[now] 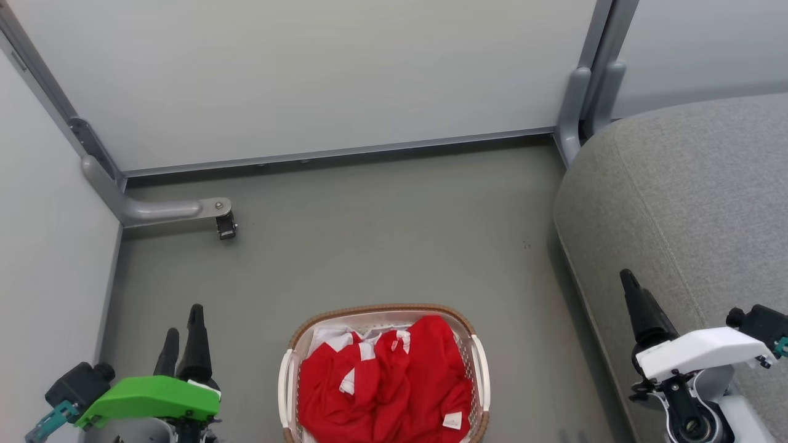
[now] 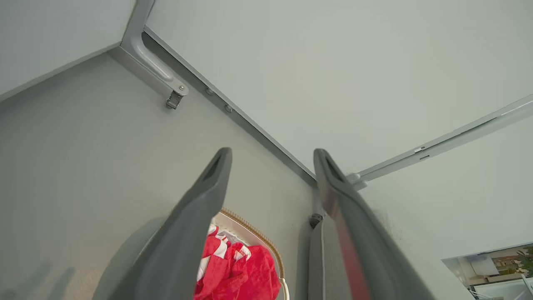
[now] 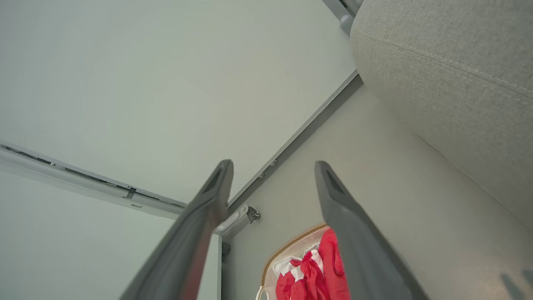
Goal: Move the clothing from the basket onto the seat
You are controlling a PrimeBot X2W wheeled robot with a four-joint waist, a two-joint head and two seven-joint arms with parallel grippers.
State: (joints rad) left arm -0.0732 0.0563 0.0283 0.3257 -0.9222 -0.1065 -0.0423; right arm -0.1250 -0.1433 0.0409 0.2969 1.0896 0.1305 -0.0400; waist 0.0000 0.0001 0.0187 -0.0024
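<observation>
The clothing (image 1: 388,387), bright red with white cuffs and small labels, lies bunched in the white basket with the brown rim (image 1: 381,307) at the bottom centre of the head view. To the right rises the big grey seat (image 1: 689,203). My left gripper (image 1: 183,321) hovers left of the basket above the floor; in its wrist view the left gripper (image 2: 271,151) is open and holds nothing, with the clothing (image 2: 237,271) below. My right gripper (image 3: 273,164) is open too, beside the seat (image 3: 449,75), with the clothing (image 3: 316,275) low between its fingers.
Pale partition panels (image 1: 320,74) close off the back and left. A grey foot with a caster (image 1: 225,224) juts onto the floor at the back left. Two grey posts (image 1: 585,104) stand by the seat's far corner. Grey floor (image 1: 381,234) stretches beyond the basket.
</observation>
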